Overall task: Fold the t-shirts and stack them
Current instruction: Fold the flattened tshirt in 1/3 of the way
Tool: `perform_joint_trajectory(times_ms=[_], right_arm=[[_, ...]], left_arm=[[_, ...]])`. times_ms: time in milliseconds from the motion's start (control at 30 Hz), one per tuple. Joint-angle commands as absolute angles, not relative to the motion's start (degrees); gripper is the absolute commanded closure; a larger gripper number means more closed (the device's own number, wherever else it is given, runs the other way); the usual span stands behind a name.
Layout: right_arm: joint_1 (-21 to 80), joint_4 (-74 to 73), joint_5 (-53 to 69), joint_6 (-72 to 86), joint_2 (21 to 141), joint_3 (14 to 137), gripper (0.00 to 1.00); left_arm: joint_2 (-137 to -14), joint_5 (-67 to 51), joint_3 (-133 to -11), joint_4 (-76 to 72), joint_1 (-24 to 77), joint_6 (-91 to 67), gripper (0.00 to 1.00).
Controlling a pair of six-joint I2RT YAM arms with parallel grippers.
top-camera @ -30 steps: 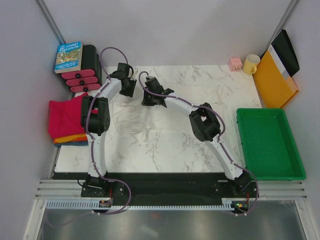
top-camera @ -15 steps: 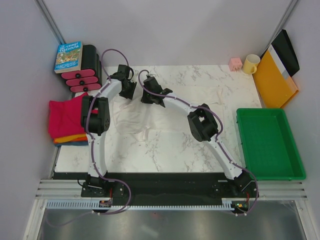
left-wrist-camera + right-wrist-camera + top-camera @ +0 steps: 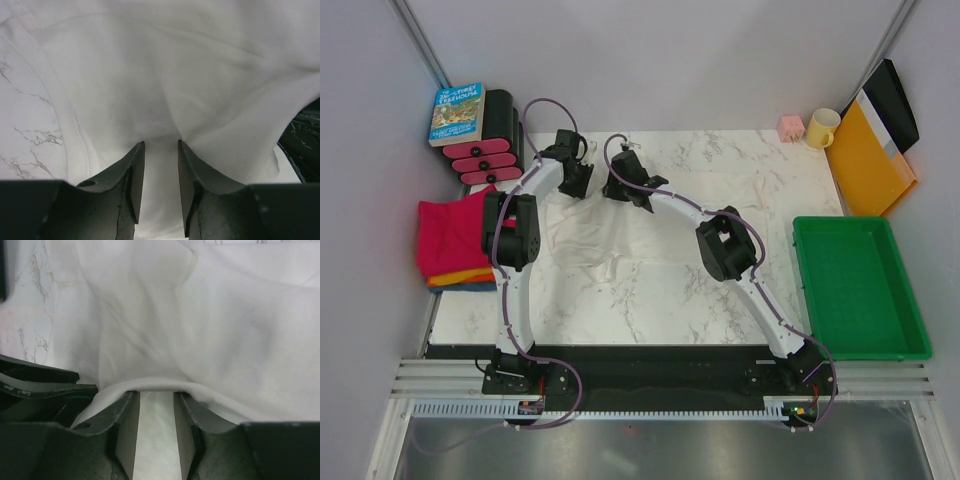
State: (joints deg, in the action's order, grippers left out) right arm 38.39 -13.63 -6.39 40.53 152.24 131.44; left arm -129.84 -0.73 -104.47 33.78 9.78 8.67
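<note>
The cream-white t-shirt [image 3: 630, 235] lies wrinkled and spread on the marble table [image 3: 720, 300]. My left gripper [image 3: 575, 183] and right gripper [image 3: 618, 192] sit close together at its far left part. In the left wrist view the jaws [image 3: 161, 142] stand narrowly apart with cloth [image 3: 175, 75] bunched between them and creases running out from them. In the right wrist view the shirt's hem [image 3: 200, 330] lies over the tips of the jaws [image 3: 156, 392], with cloth between them. The folded magenta shirt [image 3: 450, 235] lies on the orange [image 3: 460, 277] and blue [image 3: 475, 287] ones at the left edge.
A book [image 3: 457, 112] lies on a black and pink rack [image 3: 485, 155] at the far left. A green tray [image 3: 860, 290] stands at the right. A yellow mug [image 3: 822, 127], a pink cube [image 3: 790, 127] and the yellow-orange folder [image 3: 865, 160] are at the far right.
The right gripper has moved a little toward the far side of the table. The shirt's near part has stayed where it was.
</note>
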Motion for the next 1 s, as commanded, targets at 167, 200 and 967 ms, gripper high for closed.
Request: perform_joint_trajectory(times_ms=[167, 200, 967], right_arm=[[38.7, -6.9, -5.9, 40.7, 148.0, 127.1, 0.55], [38.7, -6.9, -4.8, 40.9, 148.1, 127.2, 0.55], [39.6, -9.6, -3.5, 40.9, 150.0, 127.4, 0.84]], left_arm=[[-131.0, -2.9, -103.8, 33.7, 9.8, 10.2, 0.61], [-131.0, -3.0, -103.8, 33.7, 9.8, 10.0, 0.61], [-131.1, -2.8, -103.2, 33.7, 9.8, 9.8, 0.61]])
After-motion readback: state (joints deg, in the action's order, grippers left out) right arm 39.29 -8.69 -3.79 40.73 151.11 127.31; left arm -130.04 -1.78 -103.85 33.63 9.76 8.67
